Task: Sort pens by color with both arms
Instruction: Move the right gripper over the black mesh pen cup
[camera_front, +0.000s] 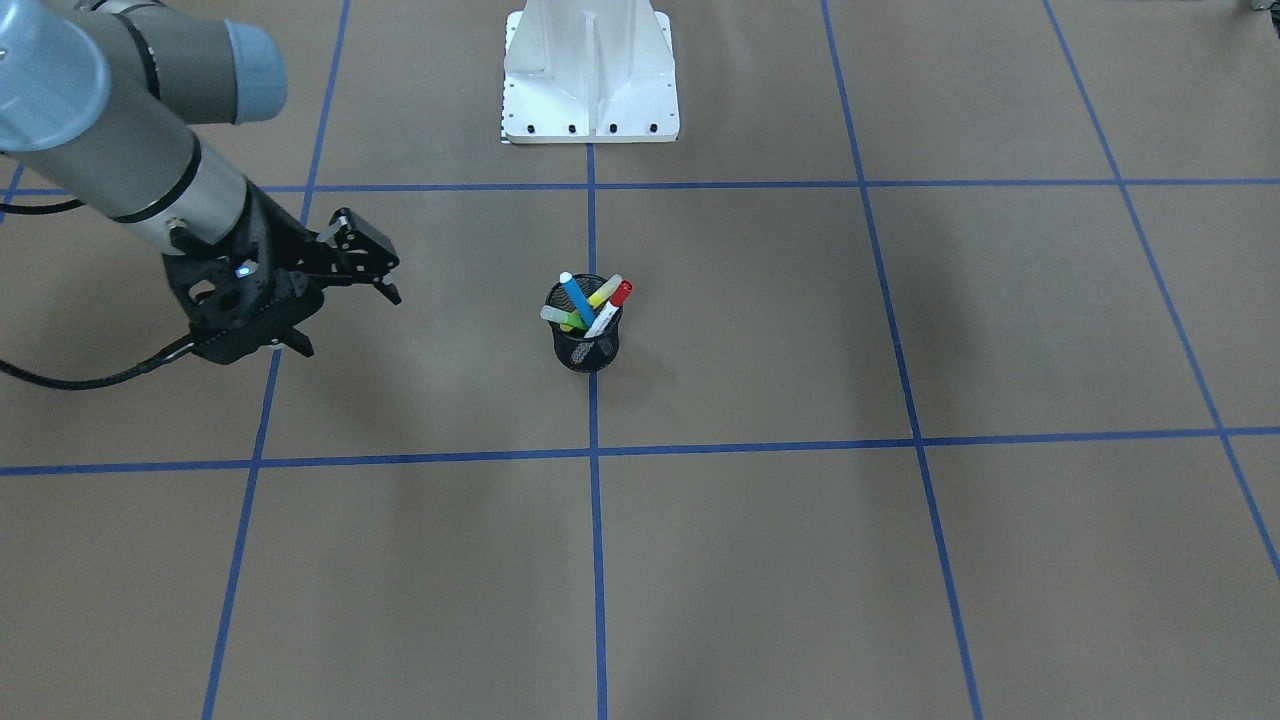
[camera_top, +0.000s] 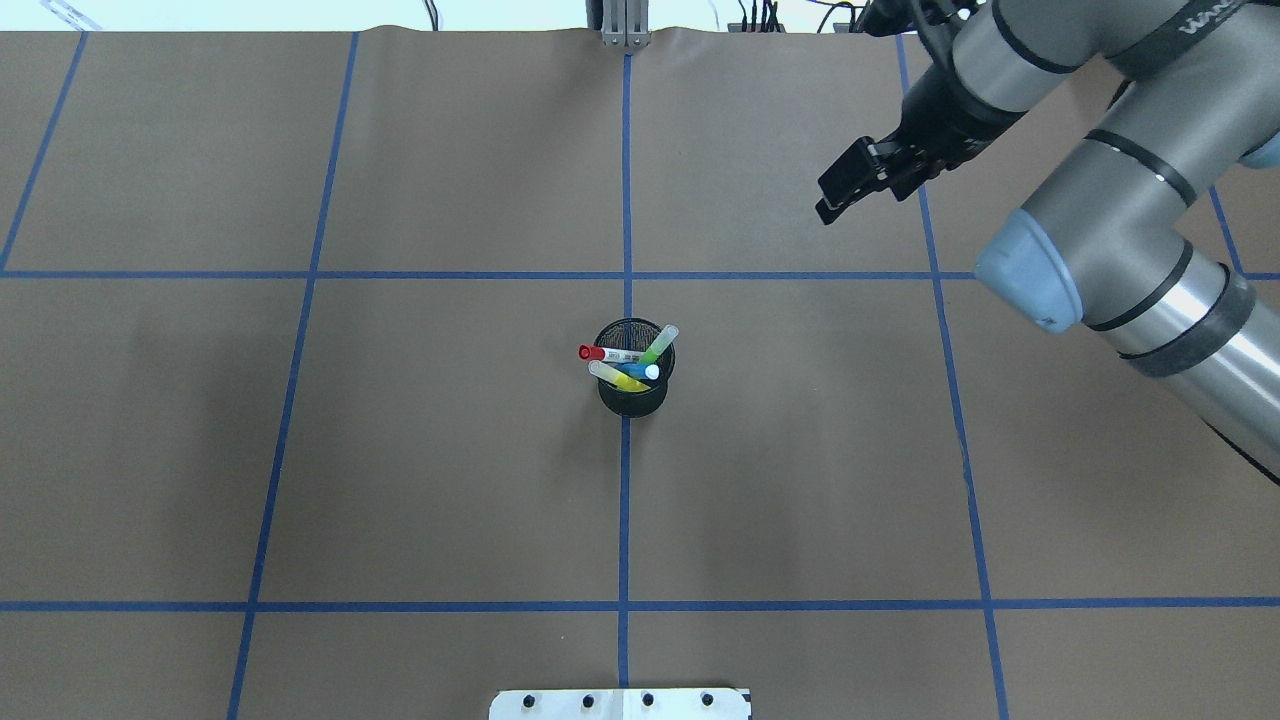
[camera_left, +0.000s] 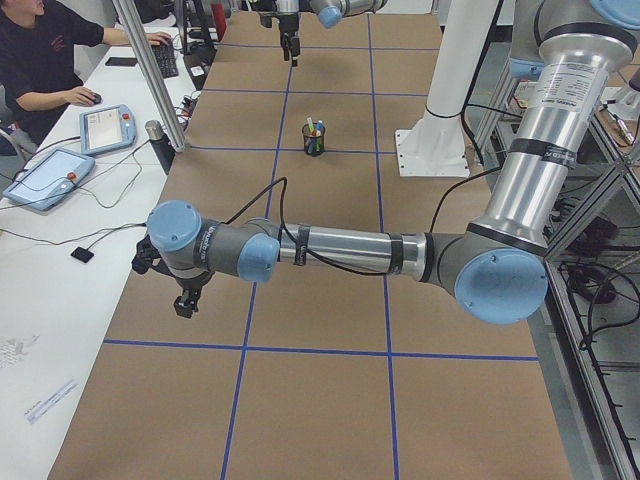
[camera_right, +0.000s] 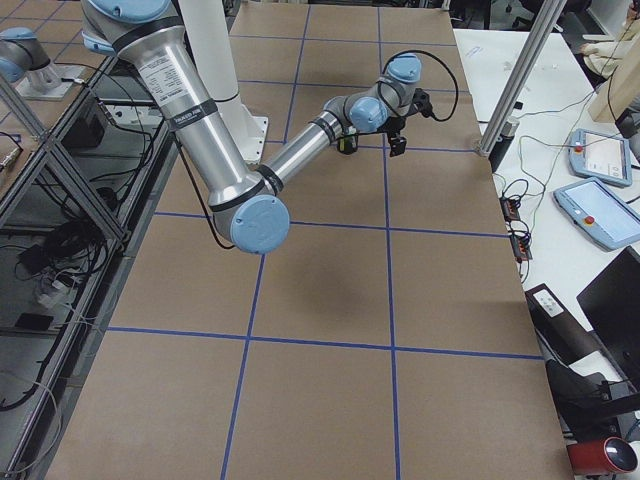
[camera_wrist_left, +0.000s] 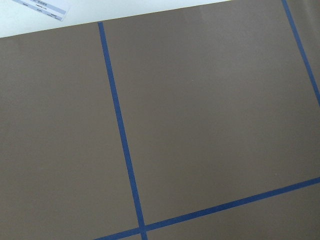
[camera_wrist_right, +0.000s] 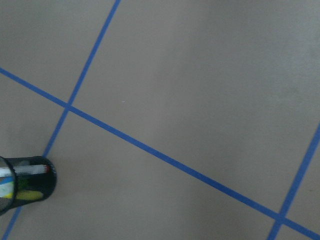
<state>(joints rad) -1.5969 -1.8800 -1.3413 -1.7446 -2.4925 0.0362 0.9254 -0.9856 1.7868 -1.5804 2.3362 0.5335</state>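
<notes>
Four pens stand together in a black mesh cup (camera_front: 587, 350) at the table's centre: blue (camera_front: 577, 297), yellow (camera_front: 605, 290), white-bodied with a red cap (camera_front: 621, 293) and green (camera_front: 562, 317). The cup also shows in the overhead view (camera_top: 632, 400) and at the lower left of the right wrist view (camera_wrist_right: 27, 187). My right gripper (camera_front: 350, 322) is open and empty, hanging above the table well to the side of the cup; overhead it (camera_top: 850, 195) is far right of the cup. My left gripper (camera_left: 185, 303) shows only in the exterior left view, far from the cup; it is open.
The white base stand (camera_front: 590, 80) sits at the robot's edge of the table. Blue tape lines (camera_top: 625, 500) divide the brown surface into squares. An operator (camera_left: 40, 60) and control tablets (camera_left: 50, 175) are on a side table beyond the far edge.
</notes>
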